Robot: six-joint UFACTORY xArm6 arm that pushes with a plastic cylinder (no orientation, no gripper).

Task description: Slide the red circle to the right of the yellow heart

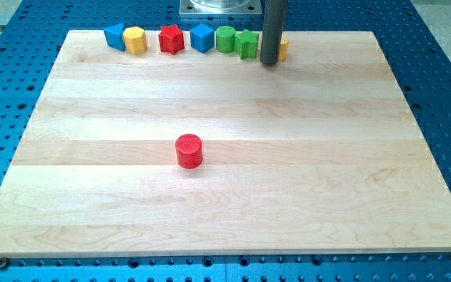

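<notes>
The red circle (189,150) stands alone near the middle of the wooden board (92,196). A yellow block (283,48), mostly hidden behind the rod so its shape cannot be made out, sits at the view's top in the row of blocks. My tip (268,63) rests at the board's top edge, just in front of that yellow block and right of the green star-like block (247,44). The tip is far above and to the right of the red circle.
A row of blocks lines the top edge: blue triangle (115,35), yellow hexagon (135,39), red star (171,39), blue cube (202,37), green circle (225,38). A blue perforated table (445,94) surrounds the board.
</notes>
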